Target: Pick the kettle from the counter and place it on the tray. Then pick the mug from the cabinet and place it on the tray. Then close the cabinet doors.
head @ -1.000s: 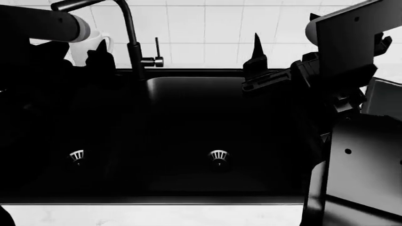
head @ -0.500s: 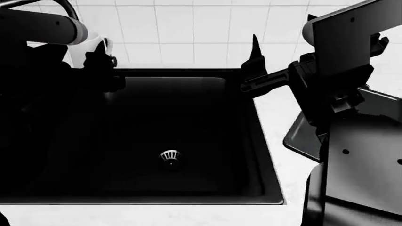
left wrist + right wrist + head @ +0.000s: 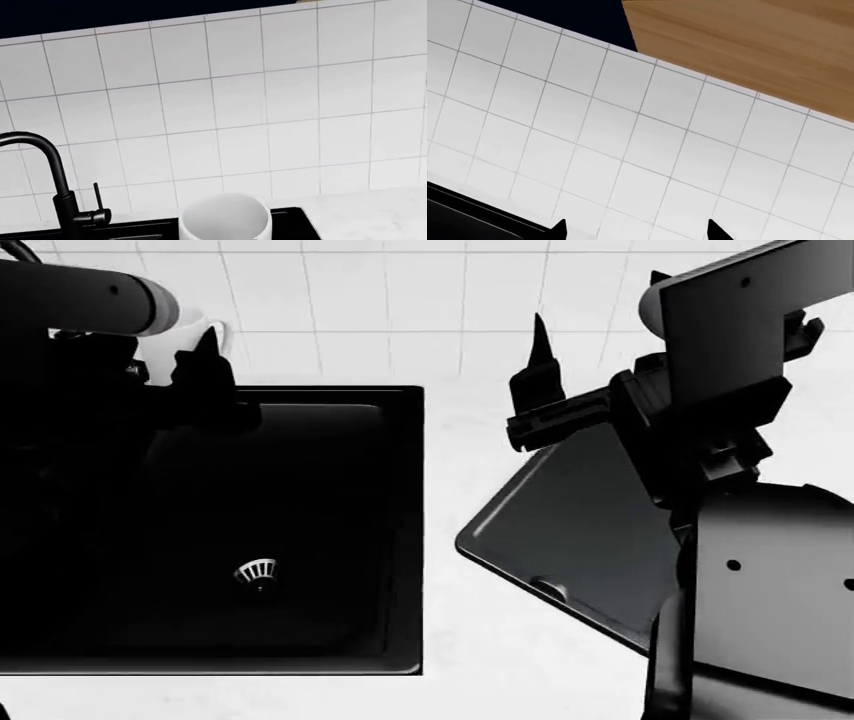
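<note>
My left gripper [image 3: 187,358] is shut on the white mug [image 3: 183,332], holding it over the back rim of the black sink [image 3: 334,540]. The left wrist view shows the mug [image 3: 225,219] from above, open top up; the gripper's fingers are out of that picture. The flat black tray [image 3: 574,520] lies askew on the white counter [image 3: 467,680] right of the sink, partly behind my right arm. My right gripper [image 3: 541,380] hovers above the tray's far corner, open and empty; its fingertips [image 3: 558,231] stand wide apart. The kettle is out of view.
A black faucet [image 3: 61,200] rises behind the sink. White wall tiles [image 3: 400,300] back the counter. A brown wooden cabinet face [image 3: 747,45] shows high above the tiles in the right wrist view. My right arm's dark links [image 3: 774,590] fill the near right.
The head view has swung right: the sink slid left, the faucet all but left the picture and the tray came into sight. Both arms keep their places in the view, the mug still held.
</note>
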